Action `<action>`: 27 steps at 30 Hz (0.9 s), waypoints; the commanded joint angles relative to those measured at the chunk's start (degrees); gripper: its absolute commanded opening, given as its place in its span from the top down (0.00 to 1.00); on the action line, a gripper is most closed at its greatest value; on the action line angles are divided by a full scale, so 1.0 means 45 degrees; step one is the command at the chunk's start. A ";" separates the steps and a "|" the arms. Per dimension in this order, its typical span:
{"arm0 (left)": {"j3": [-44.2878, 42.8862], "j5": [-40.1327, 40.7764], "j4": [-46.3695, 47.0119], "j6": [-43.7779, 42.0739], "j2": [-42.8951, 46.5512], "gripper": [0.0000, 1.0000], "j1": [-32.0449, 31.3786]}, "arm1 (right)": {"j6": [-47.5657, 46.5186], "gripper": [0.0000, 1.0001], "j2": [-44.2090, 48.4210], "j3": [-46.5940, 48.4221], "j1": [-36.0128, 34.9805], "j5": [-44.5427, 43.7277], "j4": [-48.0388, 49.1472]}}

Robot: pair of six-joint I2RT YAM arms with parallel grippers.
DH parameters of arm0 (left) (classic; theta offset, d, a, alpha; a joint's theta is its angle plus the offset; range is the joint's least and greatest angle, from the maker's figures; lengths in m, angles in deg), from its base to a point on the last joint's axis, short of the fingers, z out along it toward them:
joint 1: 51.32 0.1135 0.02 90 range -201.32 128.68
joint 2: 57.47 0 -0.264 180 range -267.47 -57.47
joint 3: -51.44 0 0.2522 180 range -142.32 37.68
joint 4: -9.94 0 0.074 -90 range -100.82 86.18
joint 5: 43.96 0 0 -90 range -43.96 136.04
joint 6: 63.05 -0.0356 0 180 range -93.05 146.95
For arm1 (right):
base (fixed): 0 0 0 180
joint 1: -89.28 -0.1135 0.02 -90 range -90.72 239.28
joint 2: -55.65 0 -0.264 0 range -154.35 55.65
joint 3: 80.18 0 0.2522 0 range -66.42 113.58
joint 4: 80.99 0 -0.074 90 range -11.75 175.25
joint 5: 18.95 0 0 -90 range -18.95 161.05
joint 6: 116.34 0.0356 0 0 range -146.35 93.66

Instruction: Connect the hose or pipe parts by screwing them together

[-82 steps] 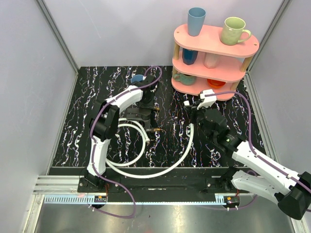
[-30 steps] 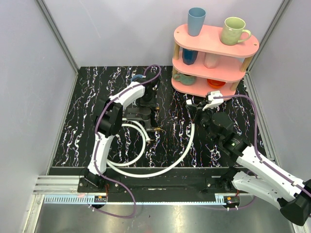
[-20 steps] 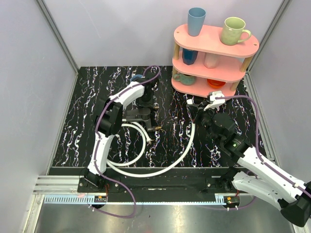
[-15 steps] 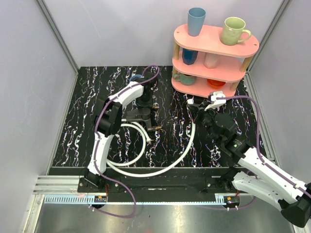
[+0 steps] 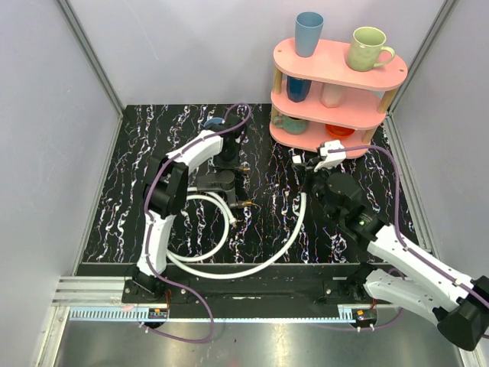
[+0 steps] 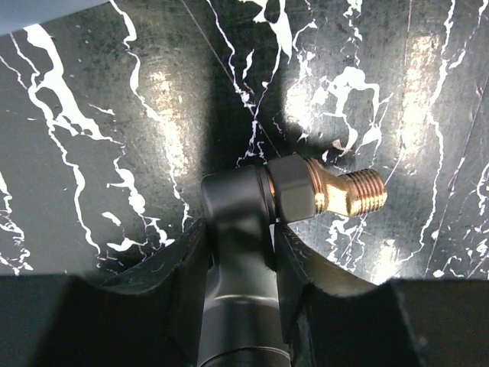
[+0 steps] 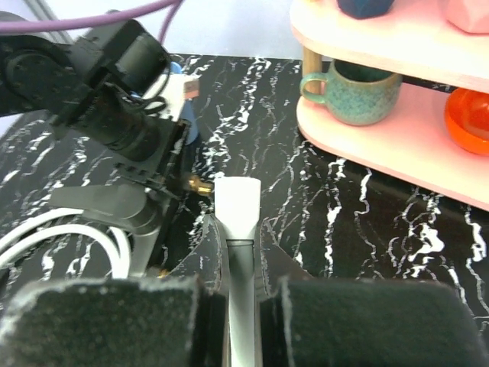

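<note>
My left gripper (image 6: pixel 238 229) is shut on a black elbow piece (image 6: pixel 235 195) that carries a black nut and a brass threaded fitting (image 6: pixel 348 193). The fitting points right, just above the marble table. In the top view this gripper (image 5: pixel 229 171) hangs over the table's middle back. My right gripper (image 7: pixel 238 225) is shut on the white hose's end (image 7: pixel 237 200), which points toward the back, past the left gripper's brass fitting (image 7: pixel 200 184). The white hose (image 5: pixel 294 229) runs from the right gripper (image 5: pixel 306 170) in a wide loop toward the front. A second brass fitting (image 5: pixel 246 204) is on the same piece that the left gripper holds.
A pink three-tier rack (image 5: pixel 336 69) with mugs and cups stands at the back right, close behind the right gripper. A blue object (image 5: pixel 215 122) sits behind the left arm. Smaller white hose loops (image 5: pixel 206 229) lie front left. Purple cables arc over both arms.
The left gripper's jaws are still shut on the black elbow piece. The right gripper, still holding the hose end, has shifted slightly toward the left gripper.
</note>
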 commanded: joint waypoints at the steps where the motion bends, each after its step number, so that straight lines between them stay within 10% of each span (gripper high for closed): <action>1: -0.0291 0.0034 -0.0415 -0.0777 0.1527 1.00 0.0233 | -0.1244 1.00 -0.0733 0.1225 0.0556 -0.1106 0.1159; 27: -0.1602 0.1260 -0.3481 -0.1674 0.5003 1.00 0.0546 | -0.5931 1.00 -0.3215 0.3296 0.7565 -0.2805 0.2565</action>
